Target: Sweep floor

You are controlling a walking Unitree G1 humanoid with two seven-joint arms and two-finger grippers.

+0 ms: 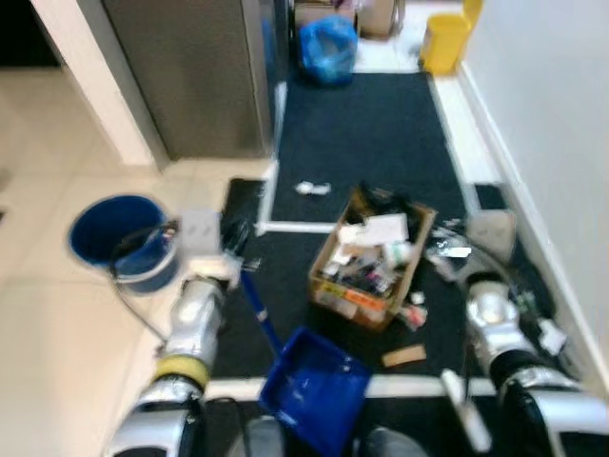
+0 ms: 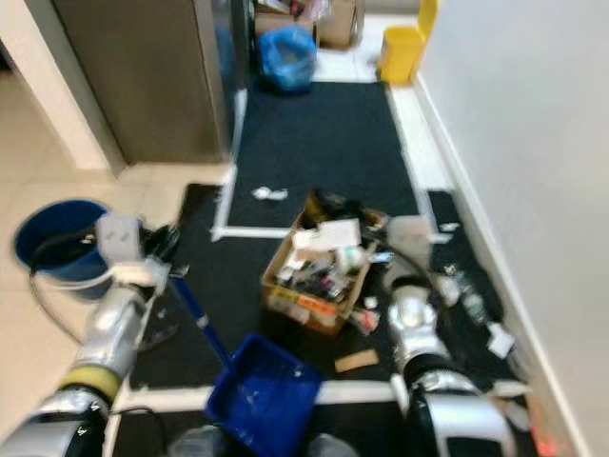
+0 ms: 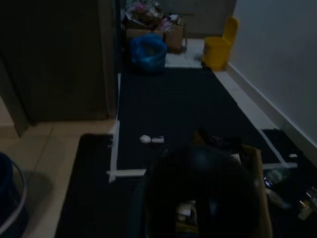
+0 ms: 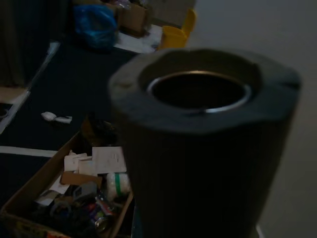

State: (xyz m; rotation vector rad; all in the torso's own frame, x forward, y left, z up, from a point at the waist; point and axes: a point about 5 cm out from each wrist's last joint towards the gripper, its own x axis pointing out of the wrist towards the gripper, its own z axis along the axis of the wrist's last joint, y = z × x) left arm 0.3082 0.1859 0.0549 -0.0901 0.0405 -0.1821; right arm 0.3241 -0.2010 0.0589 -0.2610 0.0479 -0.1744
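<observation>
Mid-sweep: left gripper (image 1: pixel 231 269) grips blue dustpan (image 1: pixel 316 386) low on dark mat (image 1: pixel 366 124); right gripper (image 1: pixel 455 249) state unclear, apparently on a broom handle (image 4: pixel 203 144). Next, brush crumpled scrap (image 1: pixel 312 188) panward.

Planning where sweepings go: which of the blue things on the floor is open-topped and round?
The blue bucket on the tiles at left; the blue bag is bunched, the dustpan flat and square.

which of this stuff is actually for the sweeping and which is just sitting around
For the sweeping:
- blue dustpan on its blue handle, by the left gripper
- broom handle end at the right gripper
- white scrap on the black mat
- brown scrap near the dustpan
- litter beside the box

Lying about:
- cardboard box of trash
- blue bucket
- blue bag
- yellow bin
</observation>
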